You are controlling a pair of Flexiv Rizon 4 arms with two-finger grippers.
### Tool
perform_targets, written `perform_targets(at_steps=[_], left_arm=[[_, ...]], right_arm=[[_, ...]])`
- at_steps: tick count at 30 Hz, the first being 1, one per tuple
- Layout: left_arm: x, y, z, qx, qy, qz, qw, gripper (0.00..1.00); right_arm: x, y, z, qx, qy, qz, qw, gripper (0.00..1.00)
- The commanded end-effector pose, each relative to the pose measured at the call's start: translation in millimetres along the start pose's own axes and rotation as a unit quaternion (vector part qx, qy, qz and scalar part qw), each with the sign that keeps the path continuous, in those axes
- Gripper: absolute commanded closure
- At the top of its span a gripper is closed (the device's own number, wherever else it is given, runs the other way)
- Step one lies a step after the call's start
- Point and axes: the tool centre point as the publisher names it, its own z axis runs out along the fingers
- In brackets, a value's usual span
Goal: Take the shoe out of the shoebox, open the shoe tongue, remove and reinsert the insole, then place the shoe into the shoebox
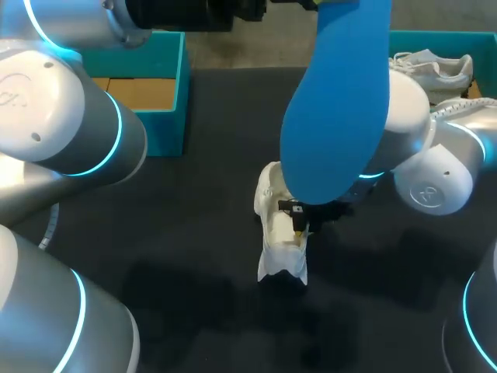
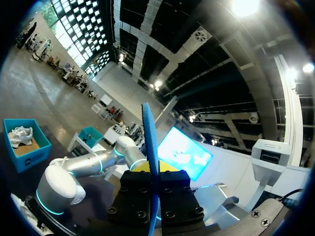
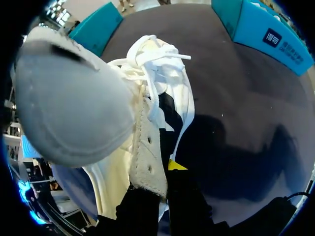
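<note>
So we've got the blue insole out of the shoe and held up high over the table, our left gripper clamped flat on it near one end. The white shoe sits mid-table, well apart from the teal shoebox, and our right gripper is pinching its eyelet flap, which looks to be holding the mouth open. Next up is putting the insole back in, we reckon. Tip: bring it down toe end first, lined up with the shoe's length, and slide it along the bottom instead of stabbing straight down. Don't let the right side let go, or the shoe will probably tip or scoot.
</note>
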Motion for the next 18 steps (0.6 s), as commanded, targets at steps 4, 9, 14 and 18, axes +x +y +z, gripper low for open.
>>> perform_targets(at_steps=[4, 9, 14, 18], left_arm=[[0.5, 0.7, -0.2, 0.000, -0.001, 0.000, 1.000, 1.00], [0.5, 0.7, -0.2, 0.000, -0.001, 0.000, 1.000, 1.00], [0.5, 0.7, -0.2, 0.000, -0.001, 0.000, 1.000, 1.00], [0.5, 0.7, -0.2, 0.000, -0.001, 0.000, 1.000, 1.00]], right_arm=[[1.2, 3.3, 13.1, 0.006, 0.013, -0.002, 1.000, 1.00], [-0.9, -0.7, 21.0, 0.010, 0.022, 0.002, 1.000, 1.00], [-2.3, -2.9, 27.7, 0.012, 0.026, 0.006, 1.000, 1.00], [-2.7, -4.1, 31.6, 0.013, 0.029, 0.009, 0.999, 1.00]])
